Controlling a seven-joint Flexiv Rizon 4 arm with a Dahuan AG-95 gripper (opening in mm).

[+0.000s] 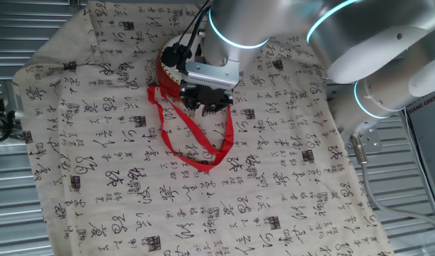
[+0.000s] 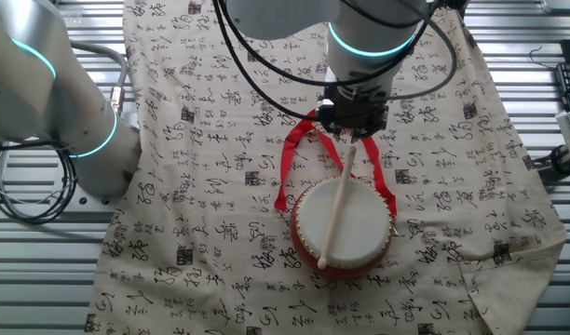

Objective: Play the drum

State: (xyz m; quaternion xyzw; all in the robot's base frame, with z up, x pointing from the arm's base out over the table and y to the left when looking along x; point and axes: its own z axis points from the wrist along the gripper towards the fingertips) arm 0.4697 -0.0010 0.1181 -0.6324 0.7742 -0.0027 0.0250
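The drum (image 2: 346, 226) is small and round with a red side wall and a cream-white head; it stands on the cloth-covered table. In one fixed view only its red left edge (image 1: 166, 72) shows behind the arm. Its red ribbon strap (image 1: 196, 135) loops toward the front; in the other fixed view the strap (image 2: 290, 163) runs behind the drum. My gripper (image 2: 352, 133) is just beyond the drum's far edge, shut on a pale wooden drumstick (image 2: 337, 205). The stick slants down across the drum head, its tip near the head's front edge.
A beige cloth with black calligraphy (image 1: 203, 199) covers the table. The arm's base and grey links (image 2: 71, 112) stand at the left in the other fixed view. Black cables (image 2: 266, 74) hang over the cloth behind the gripper. Ribbed metal (image 2: 43, 279) surrounds the cloth.
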